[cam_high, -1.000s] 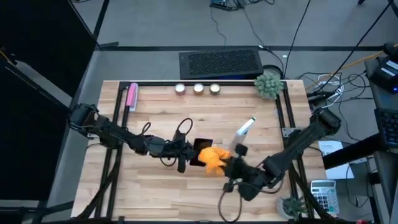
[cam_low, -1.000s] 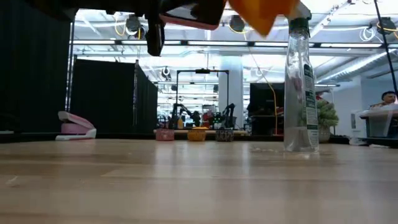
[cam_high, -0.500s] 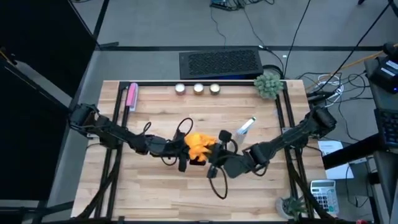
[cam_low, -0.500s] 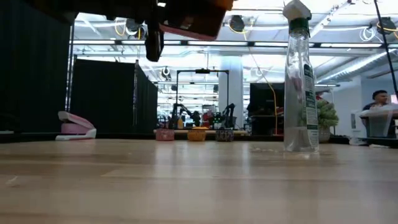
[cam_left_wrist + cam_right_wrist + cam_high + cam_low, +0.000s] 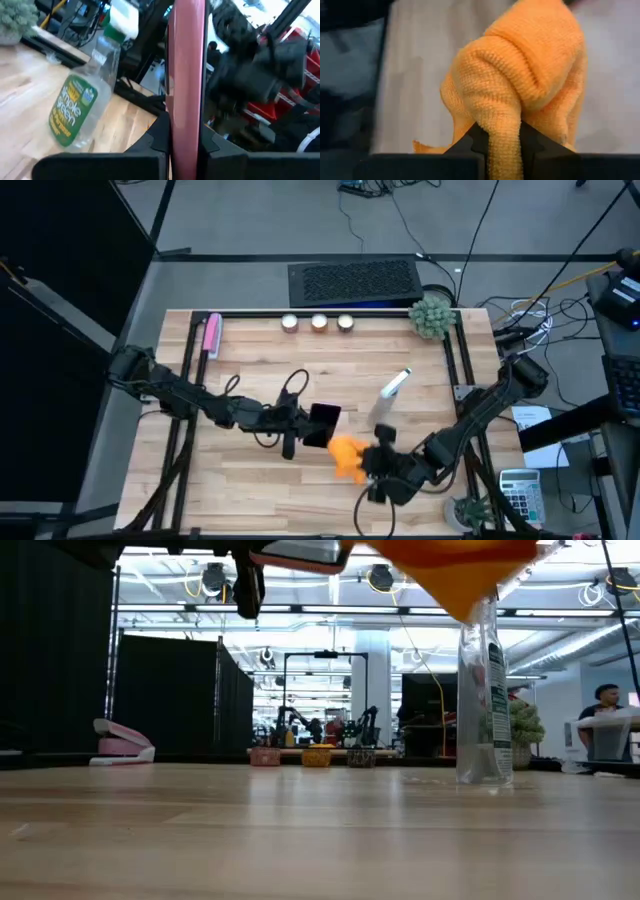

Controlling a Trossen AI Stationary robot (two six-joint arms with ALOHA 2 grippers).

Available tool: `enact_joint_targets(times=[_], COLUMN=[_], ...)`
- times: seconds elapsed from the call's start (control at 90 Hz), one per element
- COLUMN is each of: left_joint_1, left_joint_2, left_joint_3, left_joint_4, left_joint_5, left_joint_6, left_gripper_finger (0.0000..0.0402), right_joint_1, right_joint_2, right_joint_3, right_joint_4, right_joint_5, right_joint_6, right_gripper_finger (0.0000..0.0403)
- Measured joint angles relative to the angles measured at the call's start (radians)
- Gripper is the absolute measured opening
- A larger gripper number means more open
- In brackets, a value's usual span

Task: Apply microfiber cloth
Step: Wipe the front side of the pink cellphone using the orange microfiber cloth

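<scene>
Right gripper (image 5: 368, 464) pinched shut on the microfiber cloth (image 5: 346, 457), bunched ahead of its fingertips, just beside the phone (image 5: 322, 423), raised for wiping. Left gripper (image 5: 303, 423) clamped on the phone's pink-edged case, presenting it clear of the table (image 5: 240, 360).

Even overhead light falls on the table (image 5: 250, 470) in the high view, with only faint, soft shadows under the arms. In the low view, ceiling lamps (image 5: 215, 578) glare white and the hall behind is washed out, while the near tabletop is soft. In the left wrist view the other arm is smeared by blur, the spray bottle's label readable. In the right wrist view the microfiber cloth (image 5: 520, 95) is sharp, its backdrop pale and defocused
</scene>
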Motion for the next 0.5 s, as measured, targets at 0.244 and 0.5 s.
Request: enact_joint_targets(times=[0.244,0.5], left_joint_1=[-0.003,-0.005], left_joint_2=[-0.001,-0.001], left_joint_3=[0.000,0.000], left_joint_4=[-0.019,-0.021], left_joint_5=[0.030,0.073], left_joint_6=[0.050,0.107], left_gripper_finger=[0.0012,0.0012], right_joint_1=[-0.038,-0.104], right_joint_2=[0.128,0.048], right_joint_3=[0.000,0.000], right_joint_4=[-0.184,-0.218], right_joint_5=[-0.049,-0.491], right_joint_6=[0.250,0.254], right_gripper_finger=[0.0079,0.0194])
